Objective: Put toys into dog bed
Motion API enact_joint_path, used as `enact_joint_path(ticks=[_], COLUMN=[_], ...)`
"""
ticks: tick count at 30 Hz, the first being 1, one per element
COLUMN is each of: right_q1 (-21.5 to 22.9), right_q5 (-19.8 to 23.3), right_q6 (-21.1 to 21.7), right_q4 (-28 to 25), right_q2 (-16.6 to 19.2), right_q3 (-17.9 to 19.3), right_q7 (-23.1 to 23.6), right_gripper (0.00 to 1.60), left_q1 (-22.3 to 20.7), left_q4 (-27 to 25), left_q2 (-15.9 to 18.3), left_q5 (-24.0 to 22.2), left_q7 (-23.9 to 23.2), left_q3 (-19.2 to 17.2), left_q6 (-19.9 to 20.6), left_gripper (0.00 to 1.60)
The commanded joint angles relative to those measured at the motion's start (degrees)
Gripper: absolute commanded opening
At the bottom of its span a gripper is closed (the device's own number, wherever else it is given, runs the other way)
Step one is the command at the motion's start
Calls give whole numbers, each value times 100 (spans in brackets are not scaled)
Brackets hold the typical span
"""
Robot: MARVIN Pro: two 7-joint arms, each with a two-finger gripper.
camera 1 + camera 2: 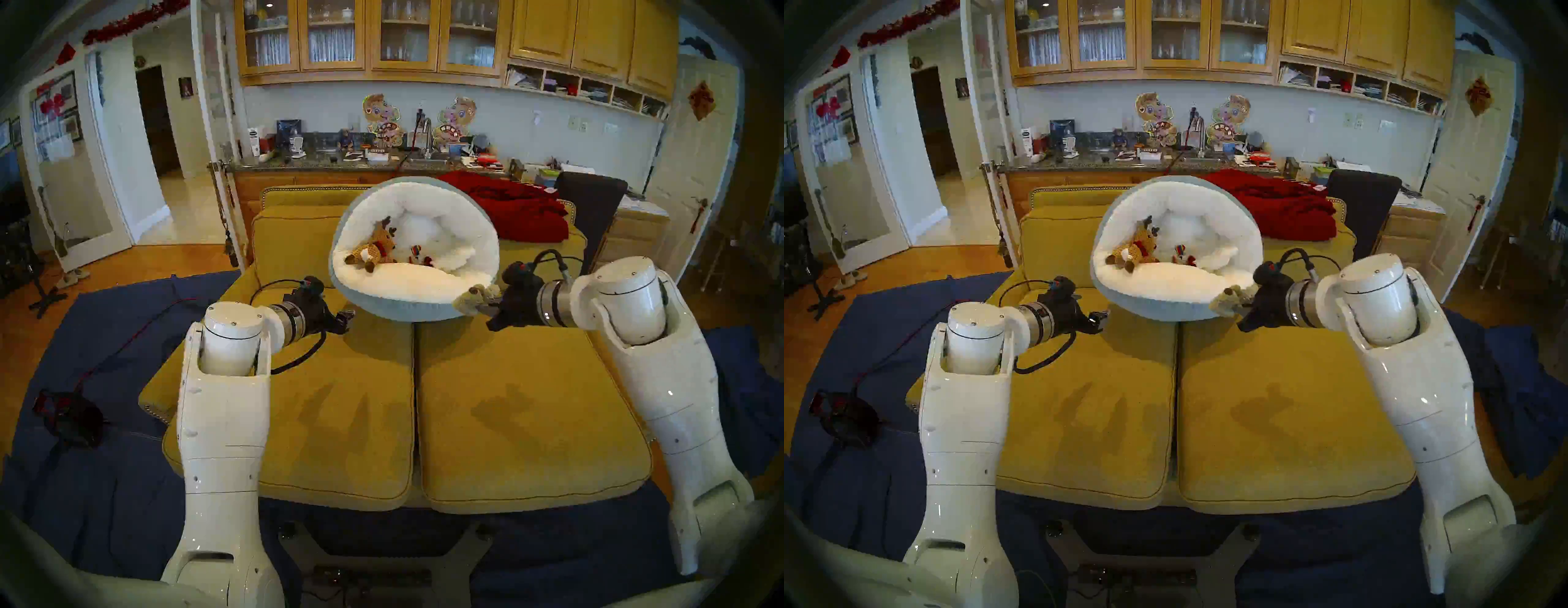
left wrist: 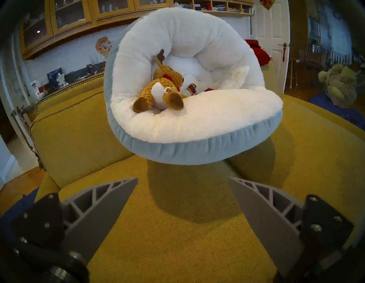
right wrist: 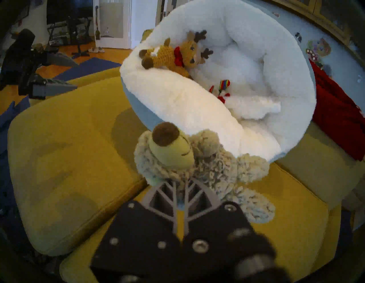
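Your shaggy grey-beige plush dog (image 3: 199, 162) is pinched at its body between the two fingers of the right gripper (image 3: 182, 184), which are pressed together on the fur, so its brown-nosed head sticks out ahead and one floppy limb dangles to the side. You hold it just off the near right rim of the dog bed (image 1: 399, 312), at about rim height and clear of the sofa cushion (image 1: 526, 407) below, which looks like the carry needed to get over the thick puffy edge before letting go. The bed sits toward the back of the sofa seat, straddling the seam between the two cushions, with its far wall propped up against the backrest, so the opening tilts toward you and the toys slide to the bottom. Inside already lie the brown knitted reindeer (image 1: 373, 248) at the left of the hollow and the small white-and-rainbow toy (image 1: 420, 256) beside it; a fluffy white shape behind them may be another toy, but you cannot tell it from the lining. The left gripper (image 2: 183, 187) hangs above the left cushion, near the bed's left front, fingers spread wide and empty, out of the way. The red blanket (image 1: 522, 204) is bunched at the back right corner of the sofa.
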Motion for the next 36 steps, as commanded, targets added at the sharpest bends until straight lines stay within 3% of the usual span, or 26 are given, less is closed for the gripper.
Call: enact_joint_path(ticks=[1, 36], right_q1=[659, 2018], right_q5=[-146, -846], right_q6=[-162, -456], right_q4=[191, 1919], right_q2=[-478, -1869], right_q3=[-26, -197], right_q7=[-307, -1177], right_gripper=[0, 0], left_q1=[-166, -178], left_q4=[-131, -132], left_q2=[1, 4], left_q5=[-22, -28], left_q7=[12, 18], left_q3=[2, 3], left_q6=[-31, -37], left_gripper=[160, 160])
